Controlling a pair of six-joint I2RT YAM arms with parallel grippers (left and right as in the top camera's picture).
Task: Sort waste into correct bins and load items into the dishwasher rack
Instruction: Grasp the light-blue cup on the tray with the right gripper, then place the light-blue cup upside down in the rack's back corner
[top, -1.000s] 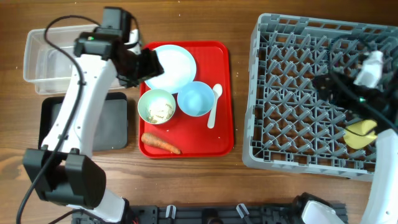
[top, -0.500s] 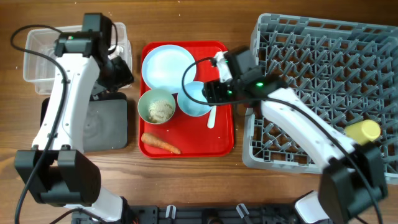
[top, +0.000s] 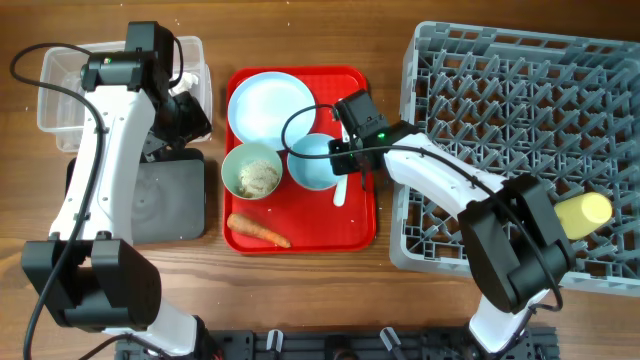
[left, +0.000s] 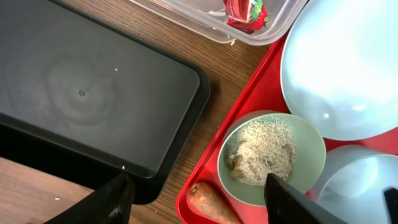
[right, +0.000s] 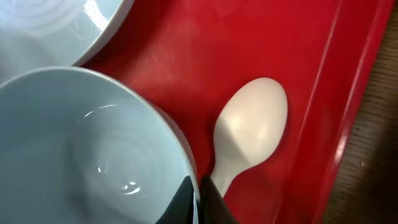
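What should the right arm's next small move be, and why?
Probably a short, straight lift. The right pincer is shut where the rim of the light blue round bowl meets the handle of the white spoon on the flat red tray. Lifting would show which it holds before swinging to the grey lattice rack.

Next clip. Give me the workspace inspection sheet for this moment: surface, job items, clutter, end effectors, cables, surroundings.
Surface: wooden table, red tray in the middle.
Job's things: plate, green bowl with rice, blue bowl, spoon and carrot on the red tray; wrapper in the clear tub; black tray looks bare; yellow cup at the right edge of the rack.
Clutter: nothing seen.
End effectors: left end effector open, holding nothing; right end effector shut where the blue bowl's rim meets the spoon handle, grip unclear.
Cables: black cable loops out beside the left arm; second cable arcs over the plate's edge.
Surroundings: dark rail at the near edge.
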